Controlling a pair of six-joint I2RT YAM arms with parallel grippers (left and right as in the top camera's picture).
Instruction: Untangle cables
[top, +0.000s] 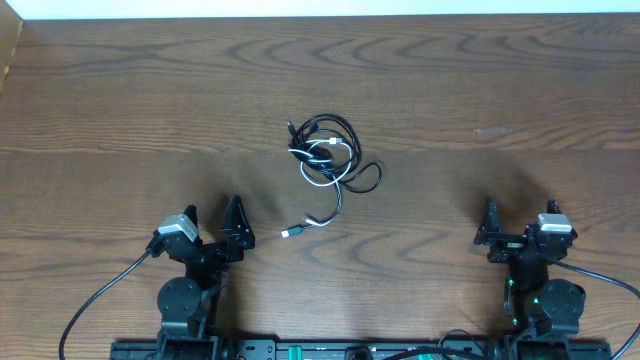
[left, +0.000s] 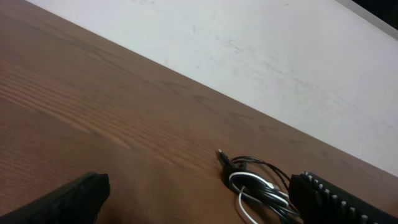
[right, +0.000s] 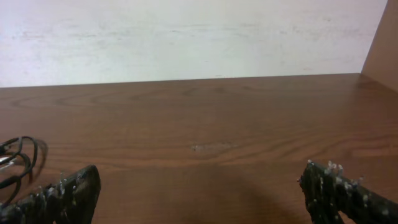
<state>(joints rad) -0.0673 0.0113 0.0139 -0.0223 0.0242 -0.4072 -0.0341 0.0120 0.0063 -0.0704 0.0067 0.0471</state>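
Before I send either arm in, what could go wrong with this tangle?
1. The black and white cables lie looped through one another; a grab at the middle could catch several strands and tighten the knot.
2. Pulling the loose plug end may drag the bundle, since nothing pins it.
3. The right wrist view shows only the bundle's edge.

Both arms looking matte black, chunky, with round drum-shaped joints.
Left arm: pale grey left camera block sitting on wrist; thick black left wire trailing from camera block.
Left gripper: black pointed fingers, one showing row of ridges along edge.
Right arm: matching right camera block; green lights glowing on side; black right wire trailing off.
Right gripper: black fingers looking rough, showing pale specks.
Black rail running between bases.
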